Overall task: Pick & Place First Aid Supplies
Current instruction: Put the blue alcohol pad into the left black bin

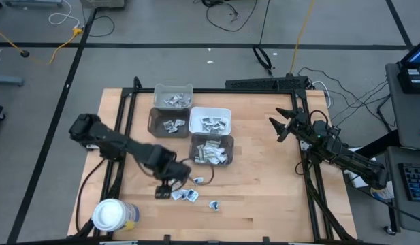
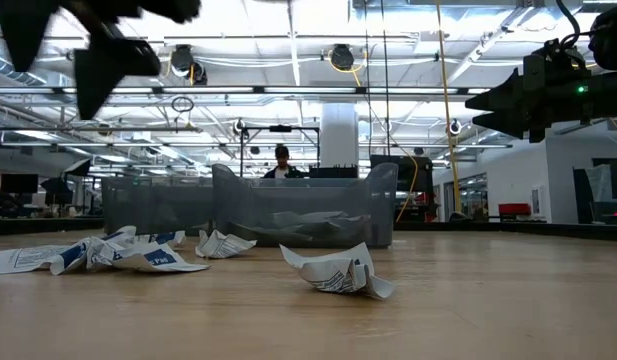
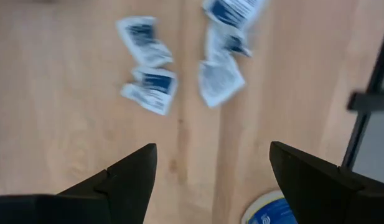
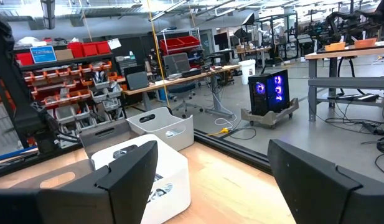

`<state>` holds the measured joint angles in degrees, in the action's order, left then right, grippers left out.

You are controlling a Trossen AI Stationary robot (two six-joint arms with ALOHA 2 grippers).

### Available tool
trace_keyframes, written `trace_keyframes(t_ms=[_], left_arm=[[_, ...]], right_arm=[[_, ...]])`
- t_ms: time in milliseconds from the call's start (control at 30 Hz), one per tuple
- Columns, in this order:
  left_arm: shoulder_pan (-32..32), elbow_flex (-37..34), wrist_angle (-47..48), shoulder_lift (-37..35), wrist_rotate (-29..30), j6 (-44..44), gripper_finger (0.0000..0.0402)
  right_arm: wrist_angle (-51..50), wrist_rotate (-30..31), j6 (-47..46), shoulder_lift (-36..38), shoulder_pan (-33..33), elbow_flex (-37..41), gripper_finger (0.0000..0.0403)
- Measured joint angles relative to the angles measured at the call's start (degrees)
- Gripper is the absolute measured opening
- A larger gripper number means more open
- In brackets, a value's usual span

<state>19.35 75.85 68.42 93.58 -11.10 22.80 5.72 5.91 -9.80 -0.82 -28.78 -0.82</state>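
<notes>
Left end effector point(image 1: 170, 185) hangs low over the front-centre of the wooden bench point(image 1: 264, 197), fingers spread wide, nothing between them. In the left wrist view its two dark fingers point(image 3: 126, 177) frame bare wood, with the loose packets just ahead of the tips.

Loose first aid packets point(image 1: 186, 195) lie on the bench right beside that end effector: small crumpled white paper packets with blue print, a tight cluster of a few, plus one more point(image 1: 214, 205) a little apart to the right and another point(image 1: 198, 180) closer to the bins. Low view shows them crinkled and flat on the wood, one lone packet point(image 2: 338, 272) nearest the camera.

Four bins sit mid-bench behind the packets, all with packets already inside: a grey bin point(image 1: 173, 88) at the back, a dark bin point(image 1: 155, 126) in front of it, a white bin point(image 1: 210, 112) beside that, and another dark bin point(image 1: 211, 139) nearest the loose packets.

A white-lidded round jar point(image 1: 109, 214) stands at the front-left corner of the bench, near the left arm.

Right end effector point(image 1: 283, 122) waits raised at the right side of the bench, well apart from the packets, fingers wide and empty. A person shows far back in the room in the low view.
</notes>
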Motion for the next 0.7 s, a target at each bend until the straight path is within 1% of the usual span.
trace_keyframes(t_ms=[100, 200, 333, 500, 700], left_arm=[[3.3, 0.0, -1.6, 0.0, 2.4, -1.5, 0.0307], [4.5, 0.0, -4.5, 0.1, 5.1, -3.1, 0.0298], [5.4, 0.0, -7.4, 2.8, 6.6, -1.8, 0.0284], [6.0, 0.0, -8.8, 6.3, 6.6, -1.7, 0.0274], [6.7, 0.0, -8.8, 11.7, 6.3, -1.7, 0.0285]], right_arm=[[0.0, 0.0, 0.0, 0.0, 0.0, 0.0, 0.0297], [0.0, 0.0, 0.0, 0.0, 0.0, 0.0, 0.0297], [0.0, 0.0, 0.0, 0.0, 0.0, 0.0, 0.0297], [0.0, 0.0, 0.0, 0.0, 0.0, 0.0, 0.0297], [0.0, 0.0, 0.0, 0.0, 0.0, 0.0, 0.0297]])
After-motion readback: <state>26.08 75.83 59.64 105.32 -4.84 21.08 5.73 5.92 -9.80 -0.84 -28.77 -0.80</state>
